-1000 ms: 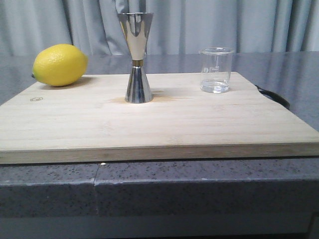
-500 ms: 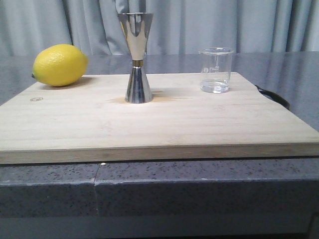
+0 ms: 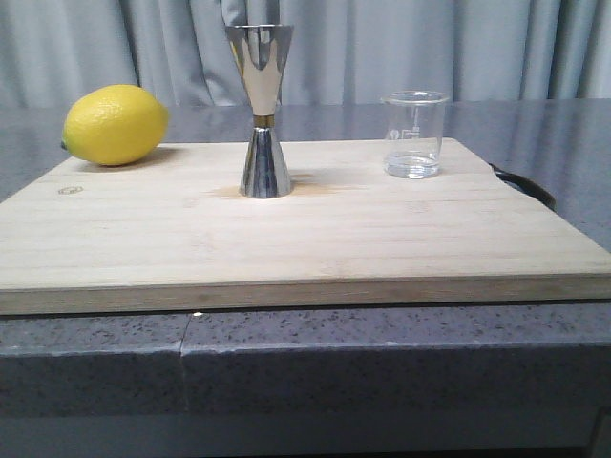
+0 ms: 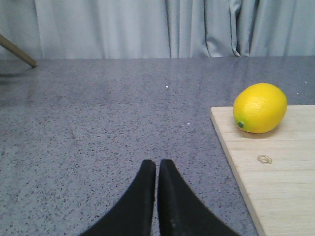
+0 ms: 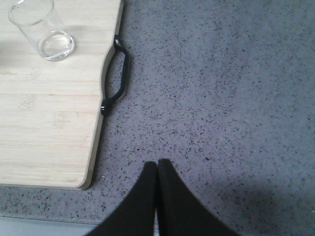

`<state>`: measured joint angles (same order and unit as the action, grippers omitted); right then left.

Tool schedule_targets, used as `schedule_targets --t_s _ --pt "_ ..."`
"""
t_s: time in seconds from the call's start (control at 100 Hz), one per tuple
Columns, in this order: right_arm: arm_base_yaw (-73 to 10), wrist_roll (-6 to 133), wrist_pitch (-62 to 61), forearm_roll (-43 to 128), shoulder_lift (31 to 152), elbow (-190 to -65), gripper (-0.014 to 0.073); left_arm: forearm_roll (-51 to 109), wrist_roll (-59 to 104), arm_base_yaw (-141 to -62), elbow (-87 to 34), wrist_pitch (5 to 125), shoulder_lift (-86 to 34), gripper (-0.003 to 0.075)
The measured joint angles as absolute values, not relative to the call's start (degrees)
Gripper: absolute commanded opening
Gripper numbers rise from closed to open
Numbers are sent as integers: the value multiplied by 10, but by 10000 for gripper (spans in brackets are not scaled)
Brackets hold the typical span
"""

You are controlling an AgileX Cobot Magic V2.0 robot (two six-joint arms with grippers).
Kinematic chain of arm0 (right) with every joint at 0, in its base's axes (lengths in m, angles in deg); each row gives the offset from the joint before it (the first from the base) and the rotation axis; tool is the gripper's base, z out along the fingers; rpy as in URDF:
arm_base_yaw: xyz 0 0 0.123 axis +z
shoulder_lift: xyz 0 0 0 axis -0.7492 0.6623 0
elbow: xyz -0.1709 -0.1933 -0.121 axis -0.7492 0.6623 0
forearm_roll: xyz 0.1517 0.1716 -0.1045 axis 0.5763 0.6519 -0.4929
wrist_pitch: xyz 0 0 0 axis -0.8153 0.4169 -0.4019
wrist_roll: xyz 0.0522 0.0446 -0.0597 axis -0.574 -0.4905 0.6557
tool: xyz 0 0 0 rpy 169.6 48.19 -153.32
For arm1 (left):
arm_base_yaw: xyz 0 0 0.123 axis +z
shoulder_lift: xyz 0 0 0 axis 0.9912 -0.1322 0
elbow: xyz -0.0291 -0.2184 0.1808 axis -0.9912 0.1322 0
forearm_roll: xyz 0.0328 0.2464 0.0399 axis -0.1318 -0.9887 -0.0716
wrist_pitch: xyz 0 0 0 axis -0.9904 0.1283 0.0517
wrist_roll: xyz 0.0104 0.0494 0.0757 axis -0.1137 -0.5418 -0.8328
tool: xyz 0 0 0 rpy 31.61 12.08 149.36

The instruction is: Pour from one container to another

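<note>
The glass beaker [image 3: 413, 135] stands upright on the far right of the wooden board [image 3: 286, 239]. The steel jigger [image 3: 262, 111] stands near the middle, well apart from it. Both the left gripper [image 4: 157, 169] and right gripper [image 5: 157, 168] have jaws closed, holding nothing, over the gray desk [image 5: 221, 73].

lemon [image 3: 115, 124] left, jigger [image 3: 261, 110] centre, beaker [image 3: 413, 135] right

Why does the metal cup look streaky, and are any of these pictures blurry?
Front view: the steel jigger mirrors the pale curtain, hence the streaks; the glass beaker is sharp, and the lemon casts a soft shadow. Both wrist views: the nearby black fingertips look slightly soft.
</note>
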<state>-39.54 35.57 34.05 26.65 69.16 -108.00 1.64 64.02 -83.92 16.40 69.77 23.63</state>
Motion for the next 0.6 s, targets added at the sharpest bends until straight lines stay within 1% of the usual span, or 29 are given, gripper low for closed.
schedule_targets --t_s 0.14,0.29,0.41,0.6 --pt "-395 356 340 266 692 -1080 -62 30 640 -834 255 644 309 -19" --pt "-395 356 340 266 692 -1080 -62 35 640 -834 303 602 318 -19" --pt "-395 356 340 266 692 -1080 -62 35 640 -834 305 561 318 -19" --pt "-395 356 340 266 692 -1080 -62 36 640 -834 305 553 318 -19"
